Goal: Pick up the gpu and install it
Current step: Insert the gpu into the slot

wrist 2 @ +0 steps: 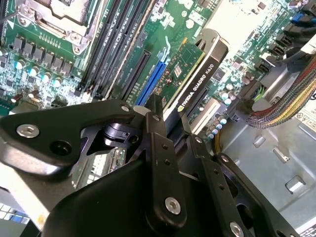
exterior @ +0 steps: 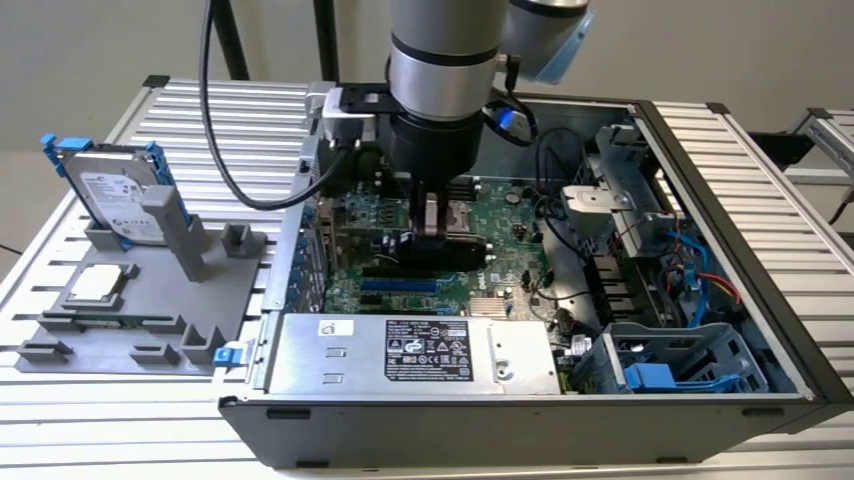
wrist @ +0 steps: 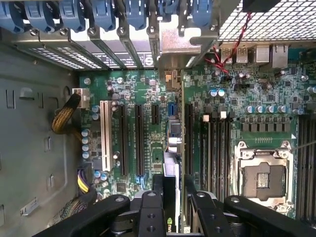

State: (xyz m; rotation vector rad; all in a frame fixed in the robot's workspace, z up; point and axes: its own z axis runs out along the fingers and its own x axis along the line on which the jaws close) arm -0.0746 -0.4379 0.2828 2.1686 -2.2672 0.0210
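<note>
Black gripper (wrist 2: 168,121) fingers (wrist 2: 160,163) clamp the gpu (wrist 2: 195,79) edgewise, holding it upright over the motherboard (wrist: 143,89) slots inside the open computer case (exterior: 747,250), card extending beyond the fingertips

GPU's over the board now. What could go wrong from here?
1. The gpu hangs upright in the jaws above the expansion slots; it may miss its slot.
2. The grip is near the middle only, so pushing could pivot the card.
3. The cable bundle lies close and might snag.
</note>
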